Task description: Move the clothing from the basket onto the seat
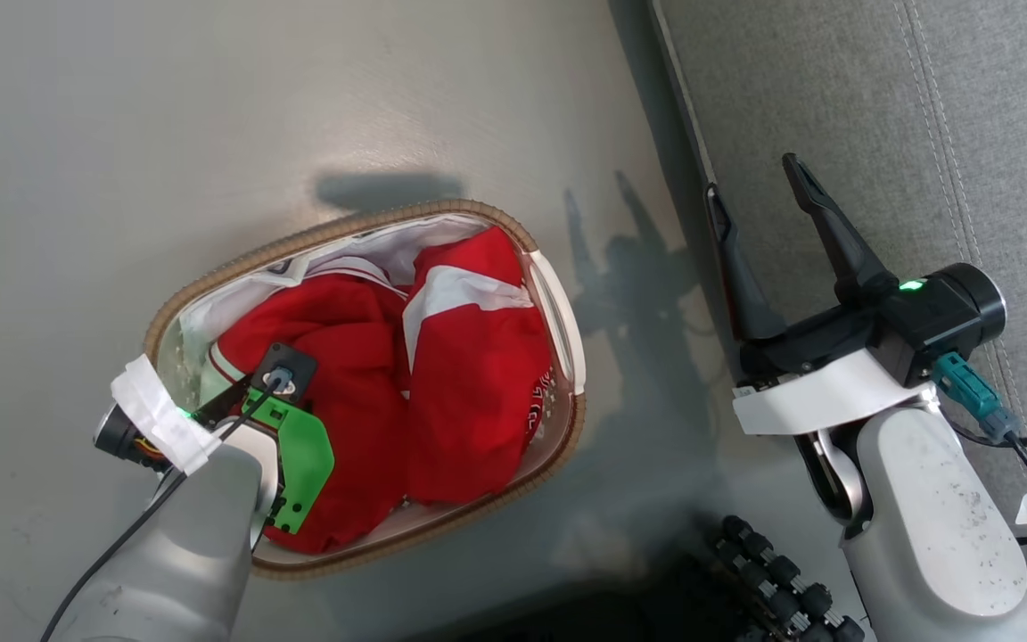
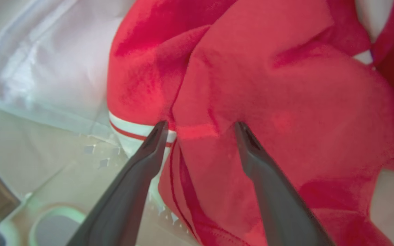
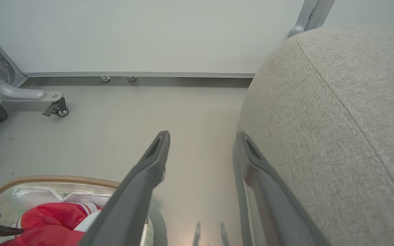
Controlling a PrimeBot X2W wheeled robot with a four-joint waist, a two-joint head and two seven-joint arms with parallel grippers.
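Red clothing (image 2: 268, 85) at parted tips of left tool (image 2: 200, 123); right tool (image 3: 202, 134) parted too, empty.

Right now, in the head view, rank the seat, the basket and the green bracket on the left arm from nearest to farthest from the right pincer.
1. Seat: right at the right pincer, on its right side.
2. Basket: off to its left, lower in the view.
3. Green bracket: farthest left, over the basket's far side.
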